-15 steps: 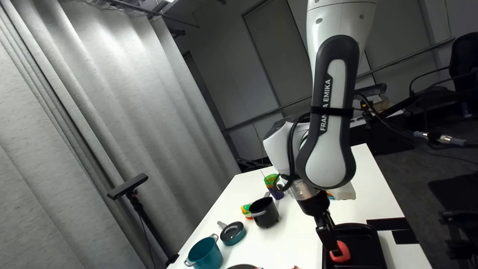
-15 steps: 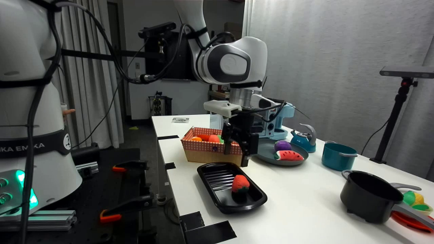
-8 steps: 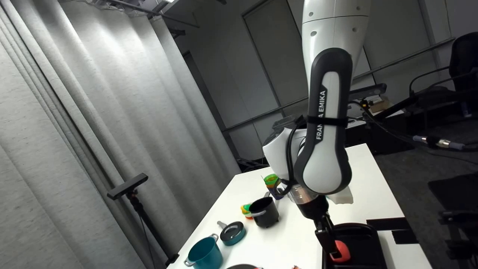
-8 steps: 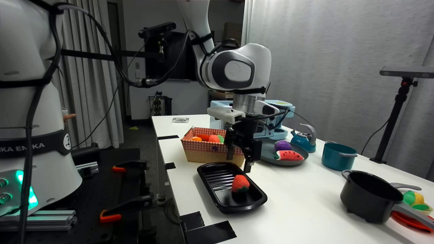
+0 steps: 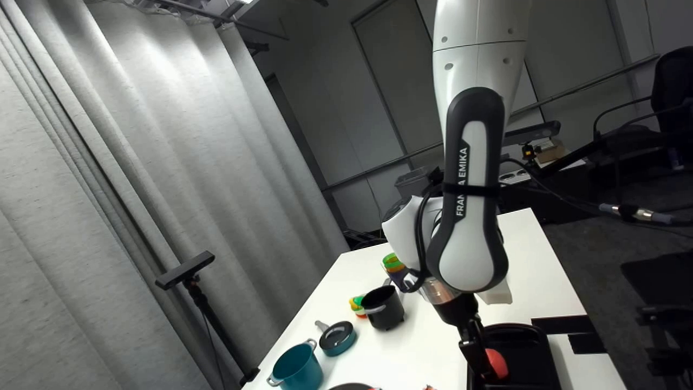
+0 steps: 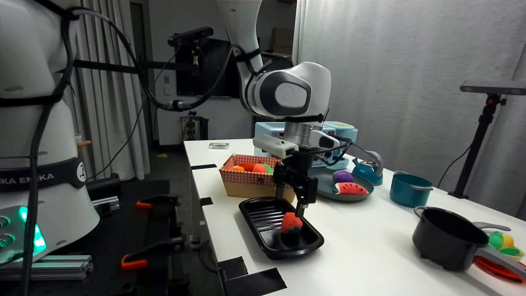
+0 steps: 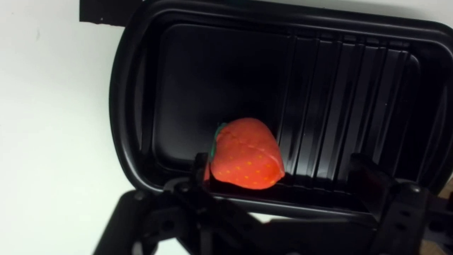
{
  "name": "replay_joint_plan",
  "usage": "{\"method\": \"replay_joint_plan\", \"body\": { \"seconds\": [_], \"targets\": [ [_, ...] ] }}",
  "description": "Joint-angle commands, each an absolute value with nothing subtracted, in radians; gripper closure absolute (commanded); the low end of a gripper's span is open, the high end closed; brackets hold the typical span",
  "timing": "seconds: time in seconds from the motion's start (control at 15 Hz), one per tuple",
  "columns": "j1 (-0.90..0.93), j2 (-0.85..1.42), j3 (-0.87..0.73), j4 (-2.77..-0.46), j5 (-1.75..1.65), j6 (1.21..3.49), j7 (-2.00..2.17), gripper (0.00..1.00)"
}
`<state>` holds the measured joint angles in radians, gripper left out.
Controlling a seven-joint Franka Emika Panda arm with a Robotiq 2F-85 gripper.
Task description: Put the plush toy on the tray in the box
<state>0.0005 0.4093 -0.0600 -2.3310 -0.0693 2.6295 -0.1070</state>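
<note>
The plush toy is a red strawberry with a green leafy end [image 7: 247,156]; it also shows in both exterior views [image 6: 291,223] [image 5: 497,362]. It lies in the black tray [image 7: 219,71], on the smooth half beside the ridges; the tray also shows in an exterior view [image 6: 263,222]. My gripper [image 7: 279,163] is open and empty, fingers pointing down. In an exterior view the gripper [image 6: 290,202] hangs just above and behind the toy. In the wrist view the left finger [image 7: 201,166] is beside the leafy end. The box [image 6: 246,190], with red checkered trim, holds several plush items behind the tray.
A grey plate [image 6: 324,187] with a purple plush and a watermelon slice [image 6: 350,188] lies behind right. A teal kettle [image 6: 365,172], a teal pot [image 6: 410,190] and a dark pot [image 6: 448,242] stand to the right. Black tape [image 6: 255,283] marks the table's near edge.
The arm and open gripper have moved down toward the toy, with the fingertips now lower. The toy, tray and box have not moved.
</note>
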Motion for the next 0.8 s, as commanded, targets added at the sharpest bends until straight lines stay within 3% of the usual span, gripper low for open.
{"method": "replay_joint_plan", "body": {
  "seconds": [0.0,0.73],
  "targets": [
    [-0.004,0.444,-0.064,-2.308,-0.089,2.665,-0.073,0.0],
    [-0.005,0.478,-0.07,-2.285,-0.081,2.676,-0.048,0.0]
  ]
}}
